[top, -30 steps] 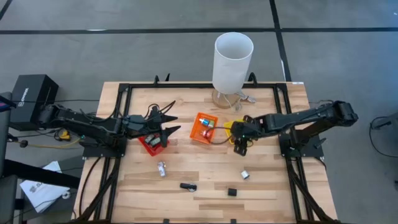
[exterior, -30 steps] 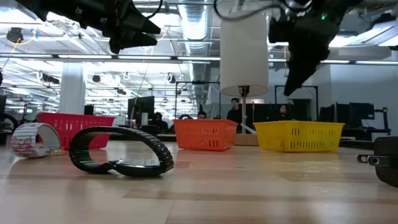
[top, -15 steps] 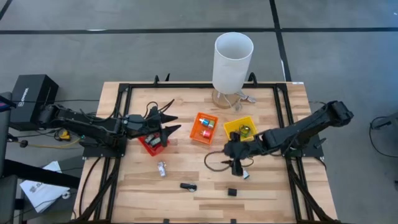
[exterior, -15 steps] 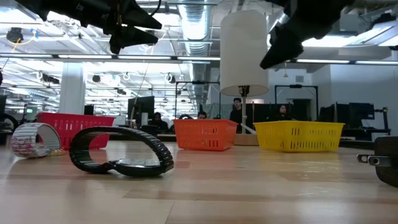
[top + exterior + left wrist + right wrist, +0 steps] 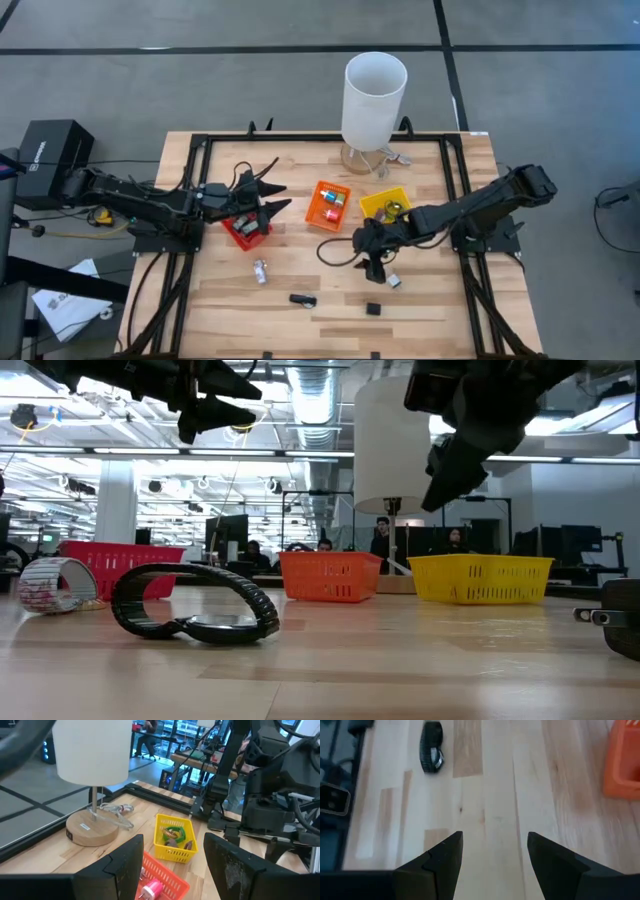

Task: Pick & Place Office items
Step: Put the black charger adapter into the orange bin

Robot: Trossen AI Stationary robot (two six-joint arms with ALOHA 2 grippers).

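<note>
My left gripper (image 5: pixel 278 198) hangs open over the table's left middle, above the red bin (image 5: pixel 240 230), with nothing between its fingers (image 5: pixel 125 865). My right gripper (image 5: pixel 375 264) stands open and slants down over bare wood, near the table's middle; its jaws (image 5: pixel 495 855) hold nothing. Office items lie on the near half of the table: a patterned wristwatch (image 5: pixel 260 270), a black band (image 5: pixel 303 298) (image 5: pixel 431 754) (image 5: pixel 195 603), a black block (image 5: pixel 373 308) and a small silvery piece (image 5: pixel 394 281) just beside the right gripper.
An orange bin (image 5: pixel 328 205) and a yellow bin (image 5: pixel 388 206) with a green ring (image 5: pixel 172 831) stand at mid-table. A tall white cylinder (image 5: pixel 375 98) on a wooden base stands at the far edge. Black rails (image 5: pixel 190 200) frame the table's sides.
My right gripper has left the yellow bin, gone toward the table's near edge and leftward, sunk a little and turned somewhat. It has stayed open with nothing in it.
</note>
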